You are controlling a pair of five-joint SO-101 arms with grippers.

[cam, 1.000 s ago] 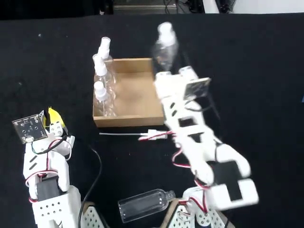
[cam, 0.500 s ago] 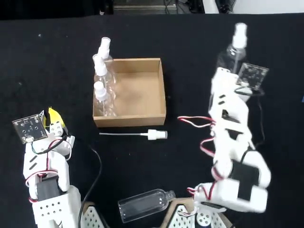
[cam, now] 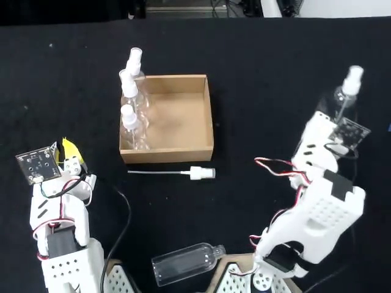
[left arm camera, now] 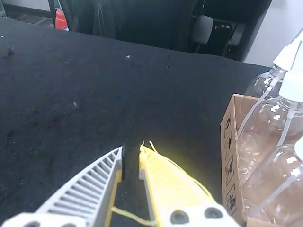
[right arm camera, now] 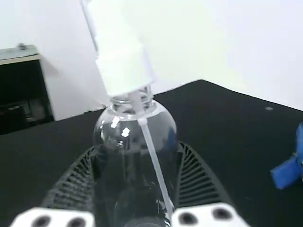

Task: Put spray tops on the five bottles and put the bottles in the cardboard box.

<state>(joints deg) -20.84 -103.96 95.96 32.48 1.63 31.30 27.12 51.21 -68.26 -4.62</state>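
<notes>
Rightward off the box [cam: 166, 154], the bottle [cam: 342, 101] has swung.

The right pincer [cam: 337, 110], clamped on a bottle [cam: 336, 97] with its spray top [cam: 352, 78] on, has swung clockwise across the counter [cam: 275, 67]. A second ago the bottle stood just beside the cardboard box [cam: 209, 116], at the box's 1 o'clock corner; half a second ago it was well off toward 2 o'clock. Now it sits well apart from the box, out at 3 o'clock, and the arm leans from its base toward 1 o'clock rather than 11.
</notes>
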